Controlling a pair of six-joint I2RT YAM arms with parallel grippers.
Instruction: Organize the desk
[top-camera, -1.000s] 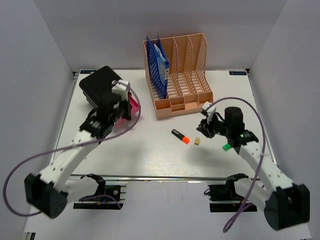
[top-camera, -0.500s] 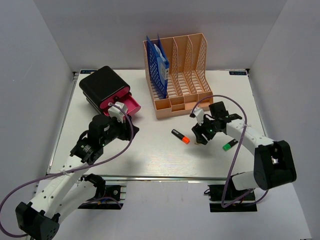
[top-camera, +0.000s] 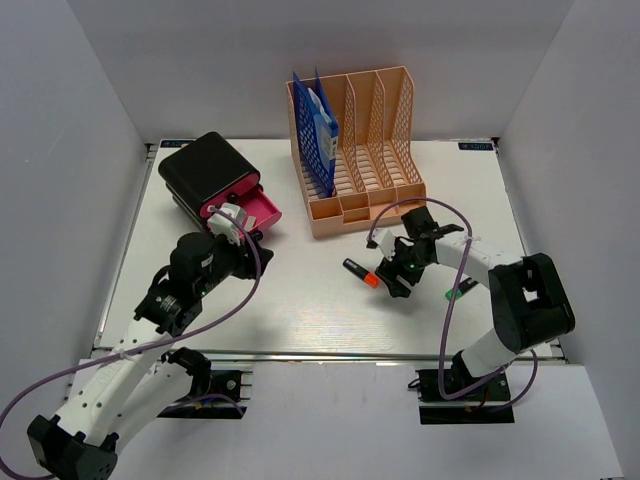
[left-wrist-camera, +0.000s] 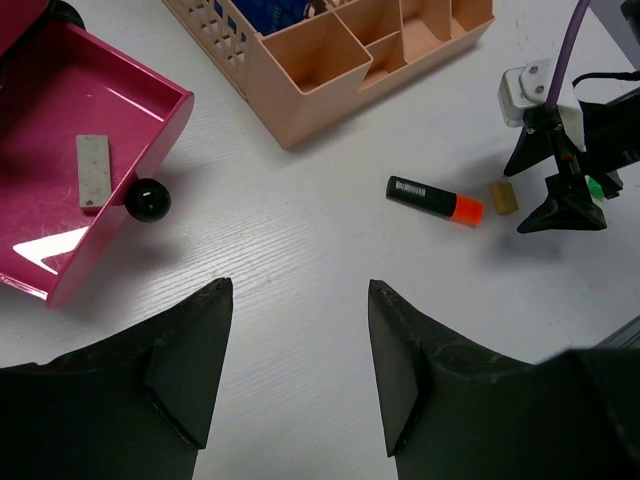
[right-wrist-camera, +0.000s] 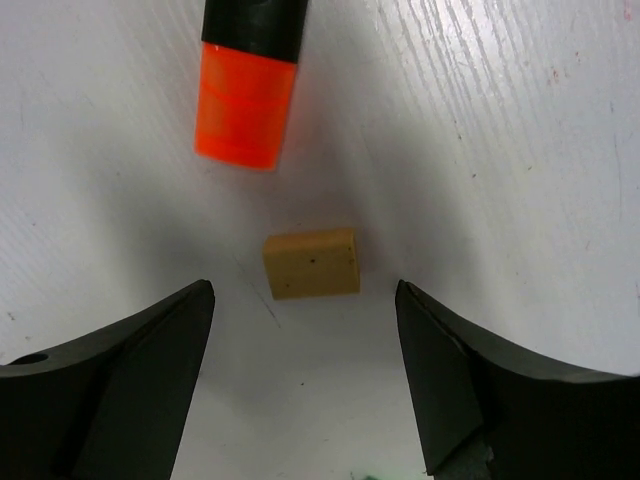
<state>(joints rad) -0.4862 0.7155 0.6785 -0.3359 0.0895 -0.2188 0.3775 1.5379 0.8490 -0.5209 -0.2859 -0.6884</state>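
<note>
On the white desk (top-camera: 300, 315) lie a black highlighter with an orange cap (top-camera: 360, 272) (right-wrist-camera: 245, 100) and a small tan eraser (right-wrist-camera: 311, 263) (left-wrist-camera: 503, 196). My right gripper (top-camera: 396, 279) (right-wrist-camera: 303, 288) hangs open low over the eraser, its fingertips either side of the eraser's near edge without touching it. In the top view the eraser is hidden under this gripper. My left gripper (top-camera: 244, 256) (left-wrist-camera: 300, 290) is open and empty above bare desk, just in front of the pink drawer (top-camera: 256, 211) (left-wrist-camera: 90, 120). The drawer stands pulled out with a white eraser (left-wrist-camera: 92, 171) inside.
The drawer belongs to a black box (top-camera: 205, 168) at the back left. A peach mesh file rack (top-camera: 375, 150) holding blue folders (top-camera: 318, 128) stands at the back centre. A green marker (top-camera: 458, 292) lies under the right arm. White walls enclose the desk.
My left arm has drawn back from the black box, leaving the pink drawer pulled out, and its gripper has opened. My right gripper has come down over the tan eraser and opened.
</note>
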